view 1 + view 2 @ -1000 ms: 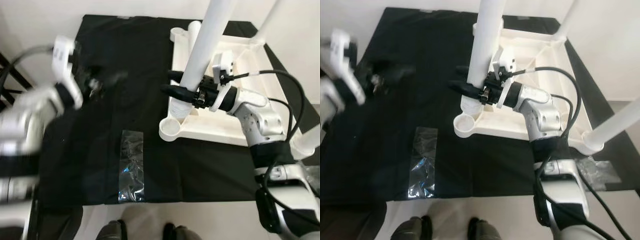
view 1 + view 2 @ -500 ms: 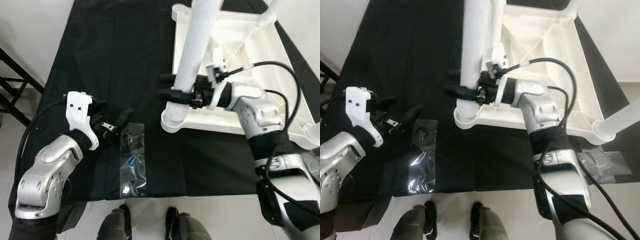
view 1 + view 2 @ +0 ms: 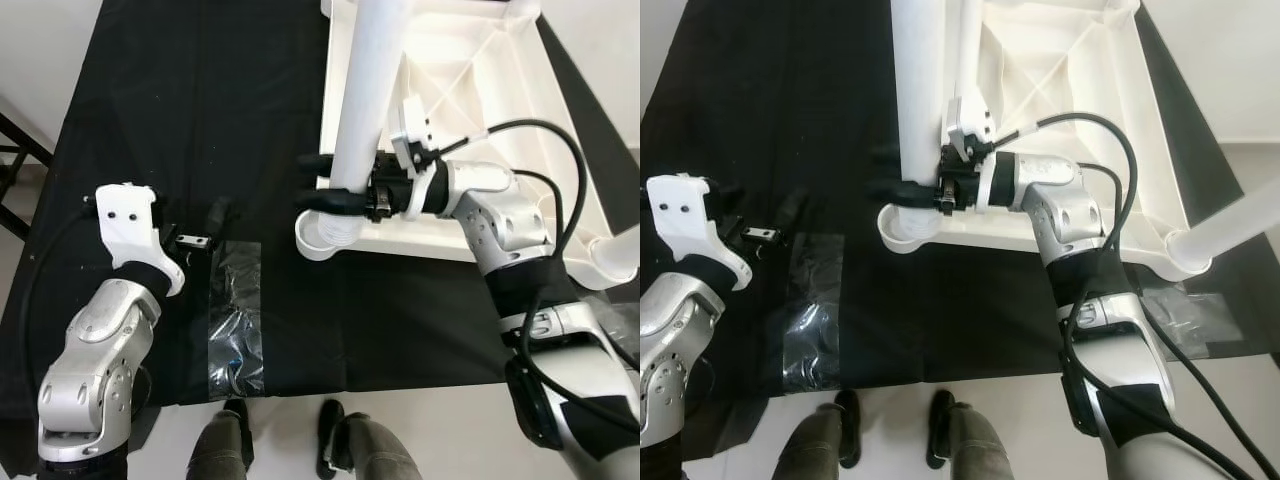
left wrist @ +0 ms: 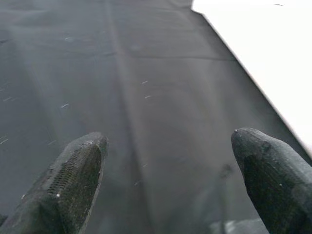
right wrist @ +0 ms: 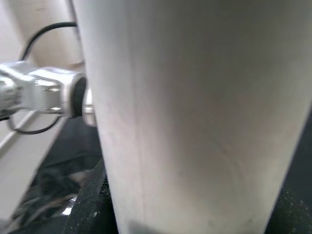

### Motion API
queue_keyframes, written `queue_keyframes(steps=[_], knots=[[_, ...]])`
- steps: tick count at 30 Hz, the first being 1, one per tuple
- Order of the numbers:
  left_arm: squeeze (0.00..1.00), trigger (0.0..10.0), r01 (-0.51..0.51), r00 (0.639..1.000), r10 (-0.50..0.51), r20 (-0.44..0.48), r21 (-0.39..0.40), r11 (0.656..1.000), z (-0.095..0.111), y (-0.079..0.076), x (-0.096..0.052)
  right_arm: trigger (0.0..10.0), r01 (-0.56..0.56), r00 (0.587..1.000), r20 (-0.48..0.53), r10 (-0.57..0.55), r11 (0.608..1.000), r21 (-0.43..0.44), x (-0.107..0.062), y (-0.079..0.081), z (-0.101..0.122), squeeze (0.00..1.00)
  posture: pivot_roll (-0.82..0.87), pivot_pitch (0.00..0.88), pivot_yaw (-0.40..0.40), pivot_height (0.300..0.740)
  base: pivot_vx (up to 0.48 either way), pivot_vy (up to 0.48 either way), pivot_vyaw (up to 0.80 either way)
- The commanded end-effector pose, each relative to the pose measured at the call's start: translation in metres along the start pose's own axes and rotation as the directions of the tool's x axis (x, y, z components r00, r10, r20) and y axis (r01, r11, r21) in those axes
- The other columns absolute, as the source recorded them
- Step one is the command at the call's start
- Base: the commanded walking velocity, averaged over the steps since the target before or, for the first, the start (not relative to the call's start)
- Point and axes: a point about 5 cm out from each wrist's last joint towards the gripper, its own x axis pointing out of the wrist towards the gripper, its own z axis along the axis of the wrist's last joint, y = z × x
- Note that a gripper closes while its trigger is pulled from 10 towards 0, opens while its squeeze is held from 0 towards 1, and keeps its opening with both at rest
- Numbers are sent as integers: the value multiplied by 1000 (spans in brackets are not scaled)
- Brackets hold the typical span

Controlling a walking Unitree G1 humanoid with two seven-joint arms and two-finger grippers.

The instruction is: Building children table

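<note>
A white children's table top (image 3: 460,70) lies upside down on a black cloth (image 3: 150,100). A thick white table leg (image 3: 362,110) is held just above its near left corner socket (image 3: 322,235). My right gripper (image 3: 312,180) is shut on this leg just above the socket, one black finger on each side. In the right wrist view the leg (image 5: 195,112) is very close, with a finger (image 5: 92,195) against it. My left gripper (image 4: 170,180) hovers open low over the cloth, at the far end of a clear plastic bag (image 3: 235,320).
Another white leg (image 3: 620,255) stands at the table top's near right corner. A person's shoes (image 3: 230,450) stand at the cloth's near edge. A dark frame (image 3: 12,150) is at the far left. A second clear wrapper (image 3: 1185,310) lies beside my right arm.
My left arm has swung down from a raised, blurred pose to the plastic bag's far end. The right gripper has stayed shut on the leg. The camera has tilted down.
</note>
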Motion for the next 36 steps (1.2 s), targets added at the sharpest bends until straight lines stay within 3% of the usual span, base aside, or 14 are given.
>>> queue_keyframes(steps=[1,7,14,21,25,32,36], knots=[[0,10000,-20,1000,20,1,14,1000,-1,2,-4,10000,-48,999,4,48,999,-2,4,6,-3,0,70,389,-109,740,0,0,800],[0,10000,-19,1000,18,12,46,999,0,-1,-4,10000,-72,997,9,72,997,24,4,7,-3,0,69,379,-114,740,0,0,800],[0,10000,-29,999,27,26,80,996,4,-3,-5,10000,-97,995,6,97,994,54,-1,7,-3,0,73,369,-116,740,0,0,0],[0,10000,-8,999,5,31,79,997,7,-6,-5,10000,-25,999,23,24,999,39,-8,-6,1,0,74,364,-115,740,0,0,0],[0,10000,10,1000,-13,24,96,995,7,-9,-6,10000,0,1000,31,-1,999,55,-11,-9,-2,0,75,370,-115,740,0,-472,0],[0,10000,-1,999,-2,33,87,996,8,-10,-5,10000,1,999,34,-3,998,59,-8,-7,-5,0,71,371,-114,740,0,-135,0],[0,10000,-11,1000,8,29,89,996,5,-11,-4,10000,24,999,46,-26,999,46,4,-5,-10,0,67,375,-116,740,0,0,0]])
